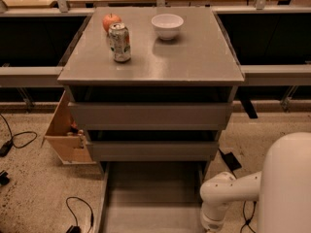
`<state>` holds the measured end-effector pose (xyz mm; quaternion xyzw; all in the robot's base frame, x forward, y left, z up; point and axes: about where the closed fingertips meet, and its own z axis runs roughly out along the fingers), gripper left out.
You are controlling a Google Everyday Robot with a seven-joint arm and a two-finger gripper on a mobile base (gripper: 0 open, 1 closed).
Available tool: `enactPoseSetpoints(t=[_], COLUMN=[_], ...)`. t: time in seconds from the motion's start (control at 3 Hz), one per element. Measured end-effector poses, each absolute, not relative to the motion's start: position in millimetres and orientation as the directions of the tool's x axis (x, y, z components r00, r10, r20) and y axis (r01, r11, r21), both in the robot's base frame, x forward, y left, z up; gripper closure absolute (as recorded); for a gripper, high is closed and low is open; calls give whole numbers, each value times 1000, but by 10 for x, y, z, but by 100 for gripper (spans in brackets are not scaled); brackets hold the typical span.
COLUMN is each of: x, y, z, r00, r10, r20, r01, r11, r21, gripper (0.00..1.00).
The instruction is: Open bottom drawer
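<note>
The grey cabinet (194, 62) has two taller drawer fronts, an upper one (149, 114) and a lower one (151, 149). Below them the bottom drawer (150, 198) stands pulled out towards me as a wide shallow grey tray. Its front panel is cut off by the lower edge of the view. My white arm (223, 193) reaches down at the tray's right side. My gripper is just inside the lower edge of the view, at the arm's end.
A soda can (119, 42), a red apple (111, 21) and a white bowl (167, 25) stand on the cabinet top. A light tan wooden box (65, 135) sits at the cabinet's left. Cables (19, 137) lie on the floor at left.
</note>
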<state>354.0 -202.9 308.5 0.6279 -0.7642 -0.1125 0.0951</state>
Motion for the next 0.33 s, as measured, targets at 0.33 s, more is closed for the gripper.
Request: enactPoseSetpoints(t=[0.33], x=[3279], y=[-2004], z=[3646], r00=[-244], r10=[-970], r20=[12], r01=[-944], r11=[241], r21=[224], gripper=[0])
